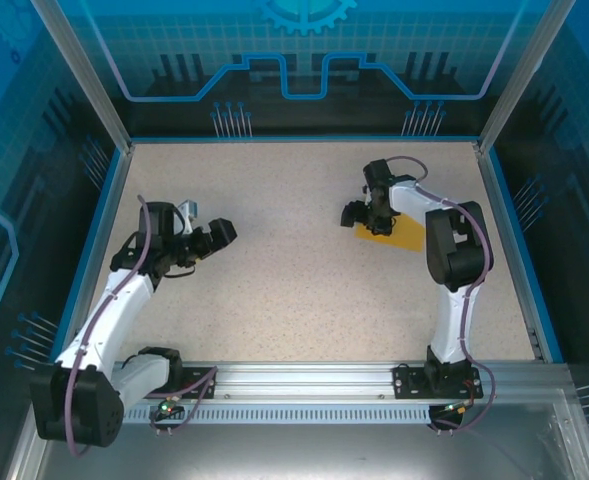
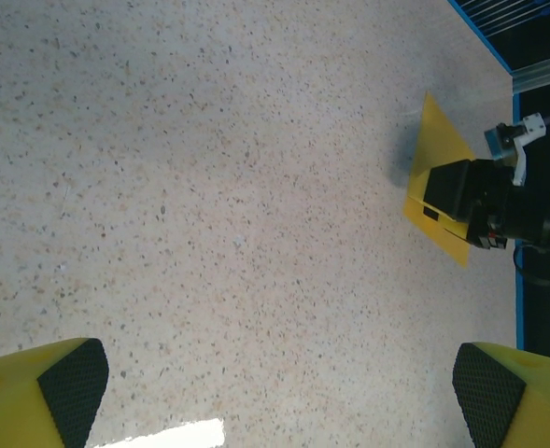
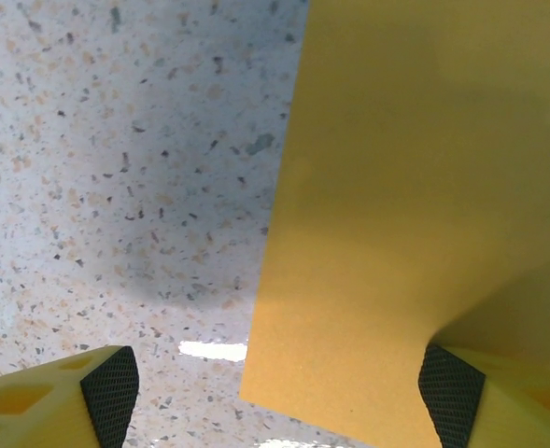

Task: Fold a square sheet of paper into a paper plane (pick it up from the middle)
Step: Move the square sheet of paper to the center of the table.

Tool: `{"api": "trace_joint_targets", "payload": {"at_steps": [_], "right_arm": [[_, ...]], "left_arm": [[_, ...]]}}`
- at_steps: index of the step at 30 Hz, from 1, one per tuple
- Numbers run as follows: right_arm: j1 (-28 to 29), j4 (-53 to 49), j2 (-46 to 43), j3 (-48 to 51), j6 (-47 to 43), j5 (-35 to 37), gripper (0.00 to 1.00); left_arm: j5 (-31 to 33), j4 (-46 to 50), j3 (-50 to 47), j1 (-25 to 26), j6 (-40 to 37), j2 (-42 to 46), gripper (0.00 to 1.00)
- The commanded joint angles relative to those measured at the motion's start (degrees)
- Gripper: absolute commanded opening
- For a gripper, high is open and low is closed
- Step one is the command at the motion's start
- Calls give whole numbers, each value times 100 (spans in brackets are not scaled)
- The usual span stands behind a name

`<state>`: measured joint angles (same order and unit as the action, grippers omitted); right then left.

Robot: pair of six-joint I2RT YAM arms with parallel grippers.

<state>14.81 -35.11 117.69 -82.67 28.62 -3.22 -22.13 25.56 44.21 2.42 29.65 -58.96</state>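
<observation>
Orange-yellow, one square sheet of paper [image 1: 402,236] at the right jaws; both pairs apart.

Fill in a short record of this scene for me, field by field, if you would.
Surface: speckled table
Paper: orange-yellow sheet lying on the table's right part, partly hidden under the right arm; no crease visible
Left gripper: open, empty, over bare table on the left, well apart from the sheet
Right gripper: open, low at the sheet's edge, one finger over the sheet, the other over bare table
Contact: cannot tell whether that finger touches the sheet
Progress: sheet not gripped, no plane shape yet
</observation>
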Motion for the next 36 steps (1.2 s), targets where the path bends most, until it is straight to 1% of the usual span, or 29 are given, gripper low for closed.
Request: {"api": "trace_joint_targets", "payload": {"at_steps": [1,5,9,12,15,19,23,27,30,31,34,36], "right_arm": [[467,-162,377,414,25,-337,83],[634,145,262,854,98,-309,83],[686,352,115,1135,152,-411,82],[749,392,47,1242,72,-423,82],[759,360,-225,1306,13,-310,82],[514,117,-731,1059,-122,-290,83],[39,-140,-941,554,-296,-393,83],[-356,-229,-796,71,-291,-477,83],[-579,-172,-538,-92,-166,-374,84],[-634,-108,-411,-136,-146,-490,84],[-637,-58,-8,-316,-171,-813,83],[-595,-94,216,-447,-172,-862,82]], "left_arm": [[-228,675,94,-13,-132,298,99],[-284,1030,145,-13,-197,582,99],[-237,1528,162,-13,-444,827,99],[-213,1552,109,-13,-483,880,99],[-323,1268,82,-12,-203,787,98],[-482,699,53,27,68,495,98],[-372,616,244,310,-99,-43,99],[-308,491,334,487,-162,-524,98],[-292,363,302,523,-192,-721,98],[-295,294,273,531,-180,-767,98],[-382,62,194,583,-105,-918,99],[-389,-35,219,673,-82,-1054,98]]}}
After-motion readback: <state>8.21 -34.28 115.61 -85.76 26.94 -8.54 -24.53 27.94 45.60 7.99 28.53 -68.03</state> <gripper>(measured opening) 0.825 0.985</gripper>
